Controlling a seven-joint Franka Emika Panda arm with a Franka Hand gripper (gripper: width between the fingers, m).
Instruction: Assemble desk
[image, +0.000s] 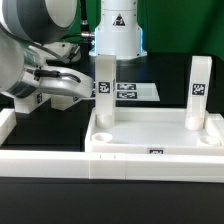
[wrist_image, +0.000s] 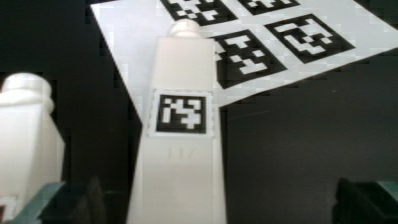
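Your gripper (wrist_image: 214, 199) is wide open and holds nothing, while the leg (wrist_image: 178, 130) lies flat on the table, its long axis horizontal, directly ahead and centred on the gap between your fingers (wrist_image: 63, 200).

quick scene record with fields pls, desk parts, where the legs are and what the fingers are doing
tabletop: lying flat, rim up
left leg: upright on the tabletop, on the exterior view's left
right leg: upright on the tabletop, on the exterior view's right
other legs: two lying on the table, by the gripper
gripper: open, fingers wide apart
wrist view leg: lying flat between the fingers, untouched
marker board: flat on the table behind the legs
white rail: in front of the tabletop
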